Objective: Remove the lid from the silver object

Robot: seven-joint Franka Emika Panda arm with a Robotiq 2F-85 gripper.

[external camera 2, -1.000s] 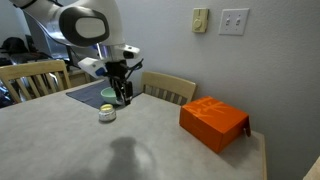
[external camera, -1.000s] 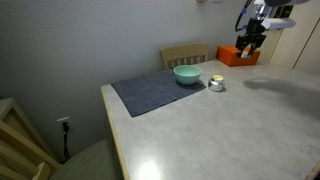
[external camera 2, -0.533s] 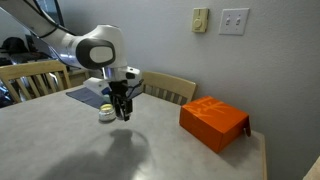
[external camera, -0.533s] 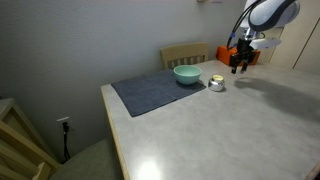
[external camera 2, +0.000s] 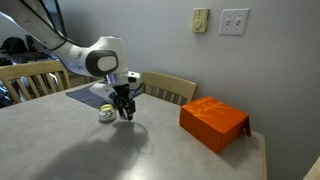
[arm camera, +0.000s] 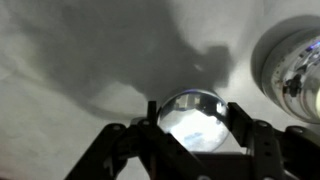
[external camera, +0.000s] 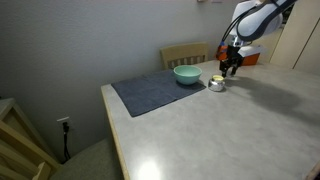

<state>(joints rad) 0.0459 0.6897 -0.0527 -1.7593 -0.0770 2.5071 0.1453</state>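
Biggest thing first: the pale table [external camera: 200,130] takes up most of both exterior views. A grey mat [external camera: 150,92] lies on its far end. The orange box [external camera 2: 213,122] sits well apart from the action. The teal bowl [external camera: 187,74] is on the mat's edge and isn't my business.

The silver object [external camera: 216,83] stands on bare table just beside the bowl. It looks yellowish on top, so I'd say it's open. In the wrist view it's at the right edge [arm camera: 295,60].

My claw [external camera: 228,70] hangs low just beside that pot. From the wrist, the lid [arm camera: 195,122] is a shiny round disc sitting right between my 2 jaws, with both looking pressed to its rim. So I read it as pinching the lid, off the pot. Can't tell if the lid touches the table.

Handling guess: it's a thin metal cap, so light and stiff, not fragile. It is slick, though, with barely any edge to bite. The best hold is on opposite sides of the rim, kept level. Squeeze off-centre and I reckon it pops out and rolls.
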